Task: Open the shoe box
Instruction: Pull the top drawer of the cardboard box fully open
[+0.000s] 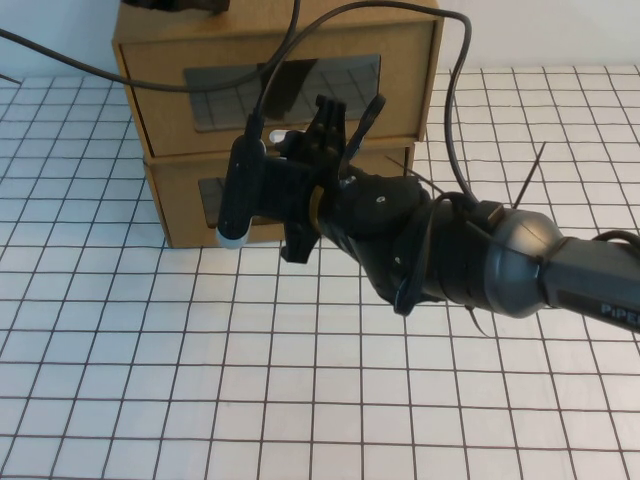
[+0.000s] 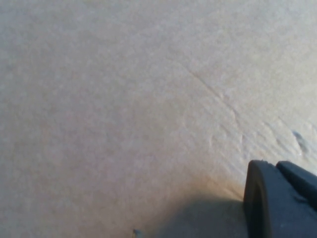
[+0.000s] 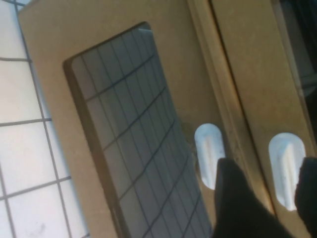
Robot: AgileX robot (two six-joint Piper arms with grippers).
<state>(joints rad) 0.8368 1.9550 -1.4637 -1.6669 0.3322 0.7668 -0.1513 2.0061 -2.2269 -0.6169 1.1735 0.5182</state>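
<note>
Two brown cardboard shoe boxes are stacked at the back of the table, the upper box (image 1: pixel 280 80) on the lower box (image 1: pixel 185 205); both have dark windows in their fronts. My right gripper (image 1: pixel 305 170) is at the box fronts, near the seam between them. In the right wrist view the lower box's window (image 3: pixel 133 134) reflects the grid, and each front has a white oval handle. My right gripper (image 3: pixel 270 193) is open, its dark fingers (image 3: pixel 237 203) on either side of the upper box's handle (image 3: pixel 286 166). My left gripper (image 2: pixel 282 203) rests close against plain cardboard (image 2: pixel 124 109), probably on top of the upper box (image 1: pixel 175 5).
The table (image 1: pixel 200 380) is white with a black grid and lies in front of the boxes. My right arm (image 1: pixel 500 260) reaches in from the right, and cables (image 1: pixel 455 110) loop above it and across the upper box.
</note>
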